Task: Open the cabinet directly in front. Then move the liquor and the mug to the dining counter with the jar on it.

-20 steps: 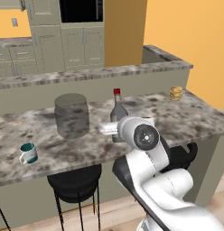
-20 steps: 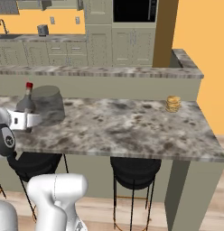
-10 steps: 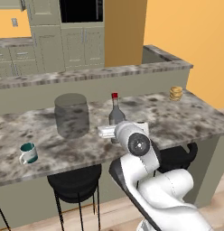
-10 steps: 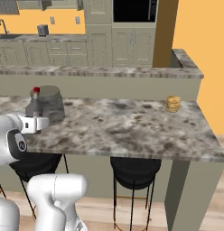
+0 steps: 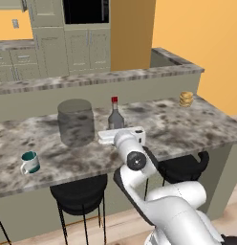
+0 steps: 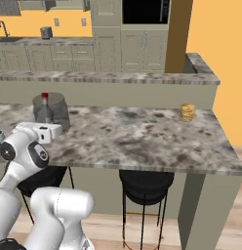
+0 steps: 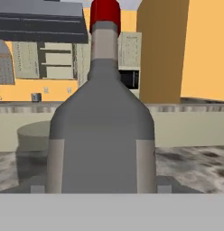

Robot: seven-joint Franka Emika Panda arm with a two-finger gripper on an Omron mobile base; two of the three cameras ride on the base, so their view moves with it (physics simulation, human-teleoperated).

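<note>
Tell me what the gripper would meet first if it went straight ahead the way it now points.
The liquor: it is held upright above the dining counter, between the gripper's jaws already.

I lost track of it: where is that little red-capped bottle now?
The liquor is held upright above the dining counter, just right of the jar in the left base view, in the robot's hand.

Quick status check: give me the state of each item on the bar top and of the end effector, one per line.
liquor: upright, capped, held above the counter between the end effector's fingers.
mug: upright on the counter, left of the jar.
jar: upright, lid on.
end effector: holding the liquor.
</note>
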